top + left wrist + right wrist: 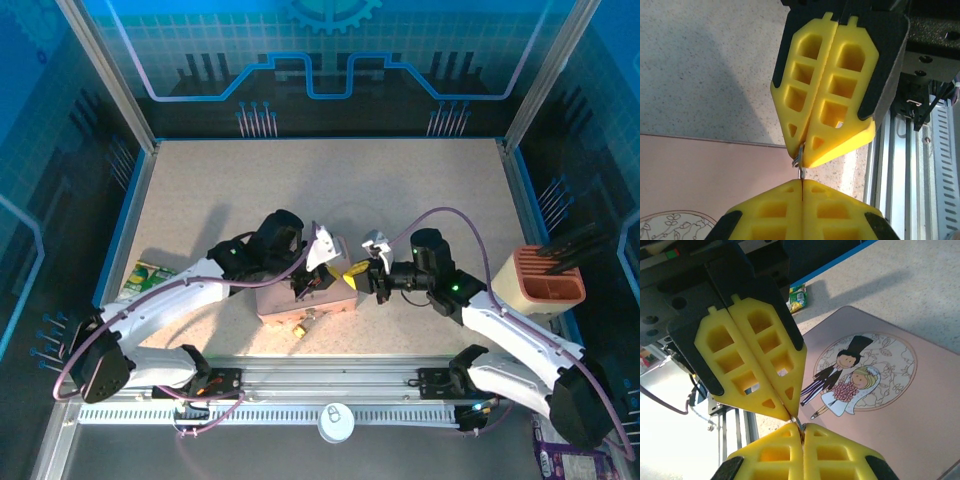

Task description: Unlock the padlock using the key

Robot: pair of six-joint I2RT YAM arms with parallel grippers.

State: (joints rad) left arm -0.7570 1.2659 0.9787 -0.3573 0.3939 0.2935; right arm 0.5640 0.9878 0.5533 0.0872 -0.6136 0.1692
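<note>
Over the pink tin [278,306] my two grippers meet tip to tip. A thin grey metal sliver, the key [800,161], bridges the small gap between them. In the left wrist view my left gripper [802,183] is shut at the bottom, with the key's lower end in its seam. The right gripper [800,154] above is shut on the upper end. In the right wrist view the key [799,424] enters the shut right gripper [801,429] and touches the left gripper [792,415]. A small brass padlock [300,328] lies on the table by the tin's front edge.
The tin's lid [900,405] bears a cartoon bride and groom. A beige holder with dark tools [545,280] stands at the right edge. A green packet [150,275] lies at the left. A white round disc [336,422] sits on the near rail.
</note>
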